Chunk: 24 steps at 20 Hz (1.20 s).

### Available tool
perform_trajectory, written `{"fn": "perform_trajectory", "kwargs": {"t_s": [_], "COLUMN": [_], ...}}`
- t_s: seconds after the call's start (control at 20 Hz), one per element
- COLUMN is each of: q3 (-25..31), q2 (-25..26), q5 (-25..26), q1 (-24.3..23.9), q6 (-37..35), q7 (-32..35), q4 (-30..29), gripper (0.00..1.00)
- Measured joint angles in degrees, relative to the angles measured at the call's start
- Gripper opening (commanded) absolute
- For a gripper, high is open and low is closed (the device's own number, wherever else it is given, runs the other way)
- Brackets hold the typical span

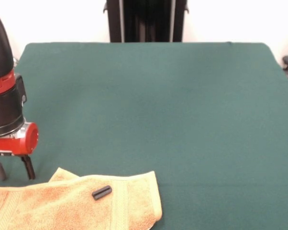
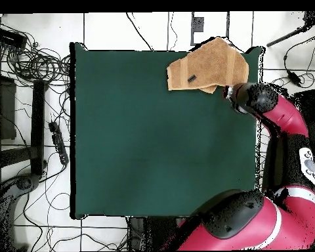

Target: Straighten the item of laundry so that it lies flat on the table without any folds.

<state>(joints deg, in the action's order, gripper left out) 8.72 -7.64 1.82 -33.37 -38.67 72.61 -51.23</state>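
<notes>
Arm's reaching out to the tabletop's far corner, tool (image 1: 13, 168) pointing straight down, fingers (image 1: 28, 167) spread apart, hovering just above the tabletop (image 1: 158, 110).

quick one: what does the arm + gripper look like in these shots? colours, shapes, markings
The arm has rounded red shells with black joint housings and a pale patch on one link. At the wrist, a black cylinder with red bands ends in a red collar. The gripper has two thin dark fingers.
</notes>
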Motion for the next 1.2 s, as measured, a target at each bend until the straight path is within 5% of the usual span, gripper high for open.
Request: {"fn": "perform_trajectory", "kwargs": {"t_s": [0.4, 0.8, 1.2], "q3": [3.83, 6.93, 9.2], "q2": [3.61, 10.89, 14.0], "q5": [-0.86, -0.81, -0.67], "q1": [0.68, 1.77, 2.13], "q6": [-9.41, -22.05, -23.86], "q7": [0.0, 0.0, 0.0], "q4": [8.7, 24.4, 30.9], "gripper": [1.0, 1.0, 1.0]}}
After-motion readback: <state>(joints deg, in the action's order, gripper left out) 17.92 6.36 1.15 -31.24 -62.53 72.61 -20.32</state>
